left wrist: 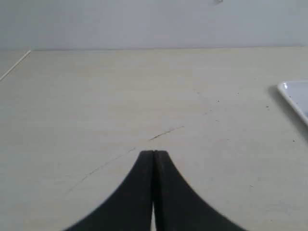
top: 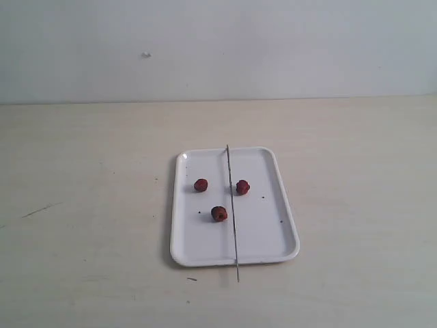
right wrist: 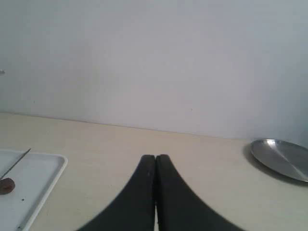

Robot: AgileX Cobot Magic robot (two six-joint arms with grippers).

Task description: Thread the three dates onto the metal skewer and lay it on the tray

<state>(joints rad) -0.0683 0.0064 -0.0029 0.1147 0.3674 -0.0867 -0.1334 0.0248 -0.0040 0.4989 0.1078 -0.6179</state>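
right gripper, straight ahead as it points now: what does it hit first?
Looks free: the right gripper points across open table toward the wall. The tray and plate sit off its line. Depth is unclear.

**Exterior view.** We look from a raised position in front of the table (top: 82,205), angled down and facing the wall (top: 273,48). The whole tray (top: 263,232) lies mid-frame, some way off.

**Left wrist view.** We sit low over the tabletop and look along the left gripper (left wrist: 154,153), whose fingers meet, toward the same wall. Only a corner of the tray enters the frame.

**Right wrist view.** Again low and close to the surface, we look past the right gripper (right wrist: 155,157) at the wall. A tray corner, one date (right wrist: 6,186) and the tip of the metal skewer (right wrist: 18,161) appear.

All three views share the tray.
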